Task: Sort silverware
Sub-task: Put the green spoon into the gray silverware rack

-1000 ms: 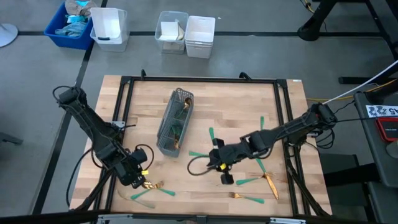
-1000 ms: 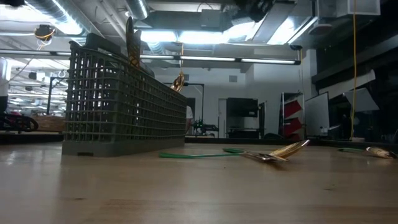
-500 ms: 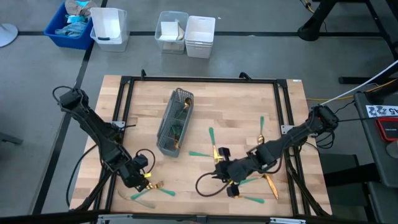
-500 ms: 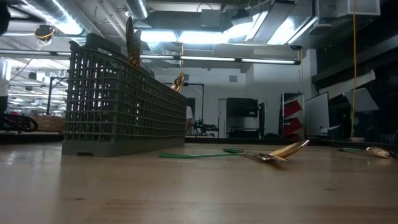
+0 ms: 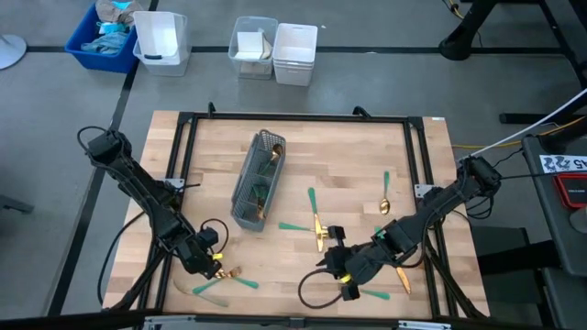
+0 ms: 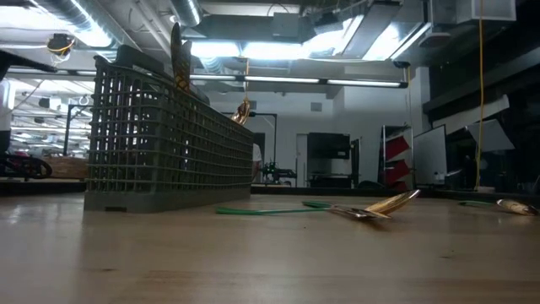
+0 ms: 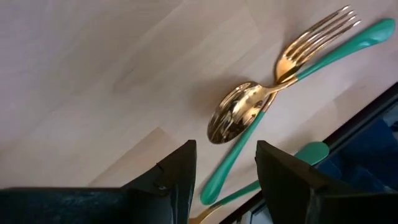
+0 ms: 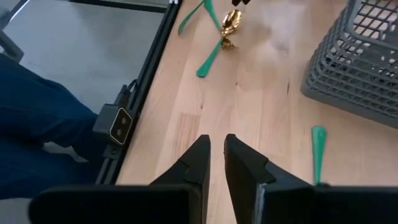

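Since the earlier frame my right gripper [image 5: 347,280] moved toward the front edge, nearly closed, empty; my left gripper [image 7: 224,165] hangs open over the spoon [image 7: 233,115], which I must grasp next.

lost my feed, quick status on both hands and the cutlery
Left hand open over spoon. Right hand nearly shut, empty, front edge. Caddy part-filled. Nothing blocking.
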Motion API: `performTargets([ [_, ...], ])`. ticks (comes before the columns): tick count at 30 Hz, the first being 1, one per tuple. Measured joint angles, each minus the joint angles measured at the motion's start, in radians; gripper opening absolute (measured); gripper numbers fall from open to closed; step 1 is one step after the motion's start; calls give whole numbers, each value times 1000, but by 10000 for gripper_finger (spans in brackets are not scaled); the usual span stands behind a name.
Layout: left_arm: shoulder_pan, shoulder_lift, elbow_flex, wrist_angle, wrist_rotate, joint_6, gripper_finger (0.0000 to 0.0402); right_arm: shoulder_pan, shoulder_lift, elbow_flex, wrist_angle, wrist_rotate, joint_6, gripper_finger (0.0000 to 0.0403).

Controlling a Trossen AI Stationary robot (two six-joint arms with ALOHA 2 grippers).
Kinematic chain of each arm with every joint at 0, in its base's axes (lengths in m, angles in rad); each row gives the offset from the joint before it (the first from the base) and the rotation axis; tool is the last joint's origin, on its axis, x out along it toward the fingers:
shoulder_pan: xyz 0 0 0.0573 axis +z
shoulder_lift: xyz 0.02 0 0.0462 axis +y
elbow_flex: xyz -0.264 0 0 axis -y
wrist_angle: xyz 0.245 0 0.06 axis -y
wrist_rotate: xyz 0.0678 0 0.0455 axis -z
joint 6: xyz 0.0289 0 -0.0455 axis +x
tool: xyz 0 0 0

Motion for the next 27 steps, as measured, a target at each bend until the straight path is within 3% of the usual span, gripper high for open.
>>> performTargets([
  [7,0,0,-55,120,0,-16,155,15,3,0,1,22,23,49],
  [27,0,0,-61,110,0,-48,155,16,81,0,5,12,47,49],
])
